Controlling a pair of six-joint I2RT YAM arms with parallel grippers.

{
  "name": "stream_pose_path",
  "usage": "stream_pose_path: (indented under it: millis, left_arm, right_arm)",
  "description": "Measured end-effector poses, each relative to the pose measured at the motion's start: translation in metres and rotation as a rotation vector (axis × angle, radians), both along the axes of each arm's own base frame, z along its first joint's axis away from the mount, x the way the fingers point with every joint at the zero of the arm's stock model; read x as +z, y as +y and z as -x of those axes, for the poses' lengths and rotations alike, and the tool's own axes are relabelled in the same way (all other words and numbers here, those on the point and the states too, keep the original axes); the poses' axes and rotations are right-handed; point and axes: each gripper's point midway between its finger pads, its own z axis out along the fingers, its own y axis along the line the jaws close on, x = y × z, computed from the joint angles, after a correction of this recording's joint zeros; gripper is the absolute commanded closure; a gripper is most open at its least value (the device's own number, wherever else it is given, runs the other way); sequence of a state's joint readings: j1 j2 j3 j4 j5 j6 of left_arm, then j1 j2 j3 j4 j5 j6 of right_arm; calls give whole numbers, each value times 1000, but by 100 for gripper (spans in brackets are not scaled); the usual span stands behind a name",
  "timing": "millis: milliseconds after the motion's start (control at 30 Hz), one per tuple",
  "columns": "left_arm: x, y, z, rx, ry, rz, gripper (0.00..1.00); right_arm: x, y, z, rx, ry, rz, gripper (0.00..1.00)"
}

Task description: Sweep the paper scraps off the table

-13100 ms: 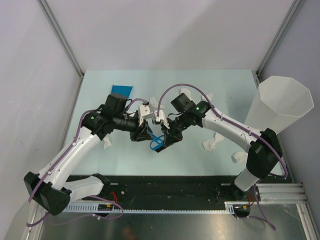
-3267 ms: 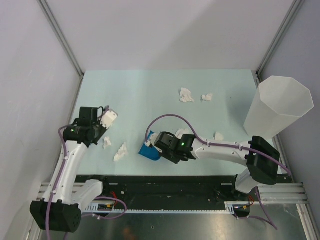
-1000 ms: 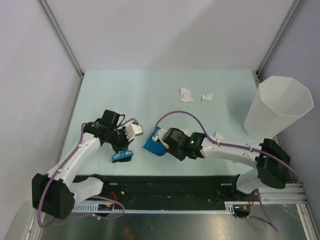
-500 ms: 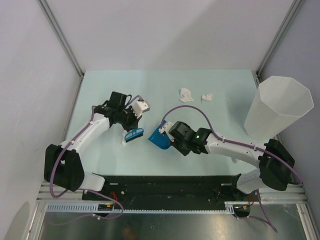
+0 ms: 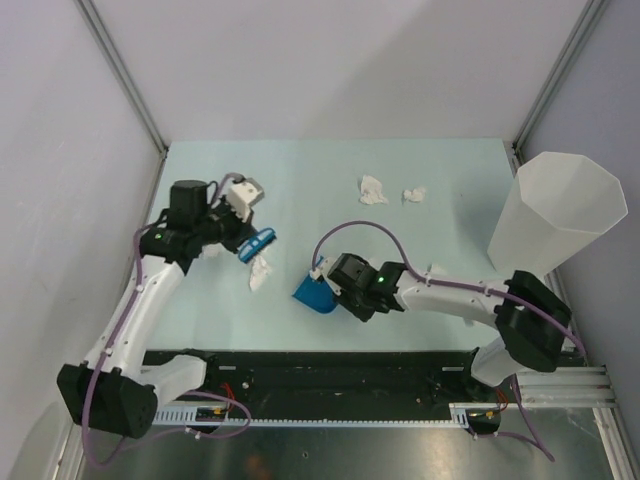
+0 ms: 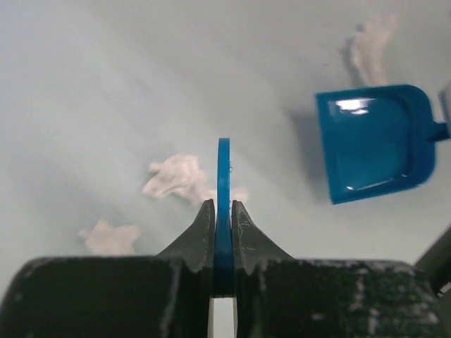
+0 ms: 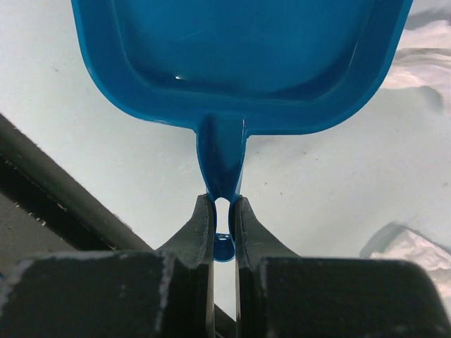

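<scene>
Left gripper (image 6: 223, 211) clamps blue brush (image 5: 259, 242) beside centre-left paper scrap (image 5: 260, 272) | right gripper (image 7: 223, 206) pinches dustpan (image 5: 311, 293), mouth awaiting sweep.

Far strip of the table (image 5: 300, 162) lies open (bin (image 5: 560, 215) blocks the right edge).

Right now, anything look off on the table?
Nothing broken or tipped. Paper scraps lie loose on the table: one beside the brush in the left gripper, two at the far side. The dustpan in the right gripper is empty.
</scene>
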State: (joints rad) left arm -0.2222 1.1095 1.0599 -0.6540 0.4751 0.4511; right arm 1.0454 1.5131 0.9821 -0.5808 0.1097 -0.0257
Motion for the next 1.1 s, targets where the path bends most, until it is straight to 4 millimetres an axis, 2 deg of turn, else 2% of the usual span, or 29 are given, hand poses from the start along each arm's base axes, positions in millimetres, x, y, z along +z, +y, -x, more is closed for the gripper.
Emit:
stream_pose_path:
  millis: [100, 167, 300, 400, 467, 733, 867, 967, 1100]
  left_arm:
    - [3, 33, -12, 129, -23, -19, 100]
    - [-7, 49, -16, 189, -5, -45, 100]
    - [-52, 70, -11, 261, 105, -110, 100]
    - [-82, 75, -3, 274, 195, -144, 100]
    - [-93, 76, 1, 274, 234, -152, 100]
    - [-104, 71, -17, 256, 254, -144, 100]
    - [-106, 60, -23, 221, 258, -130, 100]
    - [-106, 43, -18, 160, 264, -116, 100]
    - [-100, 5, -5, 24, 268, -56, 100]
  right_arm:
    - [-16, 2, 2, 8, 31, 45, 100]
    - [-26, 7, 1, 8, 54, 73, 100]
    - [-33, 24, -4, 15, 74, 83, 100]
    - [-33, 38, -6, 29, 79, 73, 100]
    - [-34, 45, -6, 37, 88, 70, 100]
    - [-34, 66, -7, 58, 135, 29, 100]
    - [-37, 71, -9, 61, 160, 16, 100]
    - [-39, 75, -13, 66, 171, 9, 100]
    - [-39, 78, -18, 65, 174, -5, 100]
